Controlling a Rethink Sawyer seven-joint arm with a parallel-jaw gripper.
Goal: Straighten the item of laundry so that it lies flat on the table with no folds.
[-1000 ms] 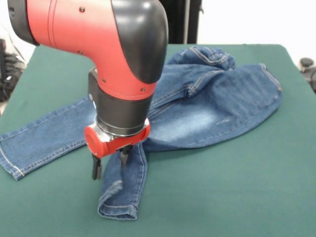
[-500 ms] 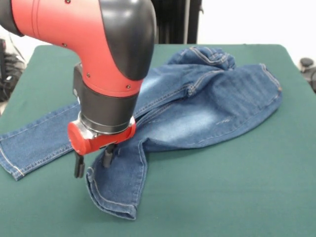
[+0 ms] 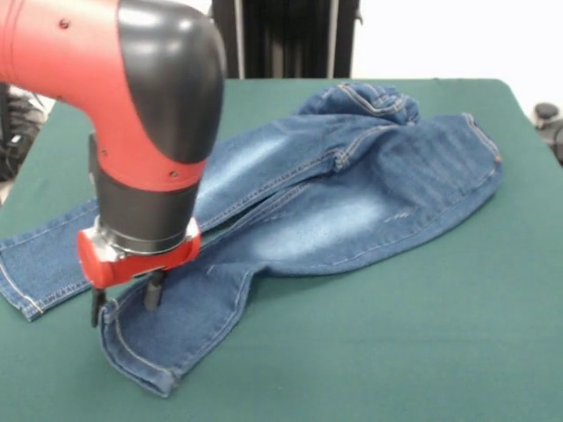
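Table point(image 3: 457, 334): green top, bare and roomy to the right and near side. Jeans point(image 3: 352, 193): spread across the middle, waist bunched at the far right, one leg running to the left edge, the other bent toward the near left. Hand point(image 3: 123, 303): low on that near leg, fingers apart, one pressing on the denim. Risk: dragging further left brings the cuff over the near-left edge, or the cloth slips free and refolds.
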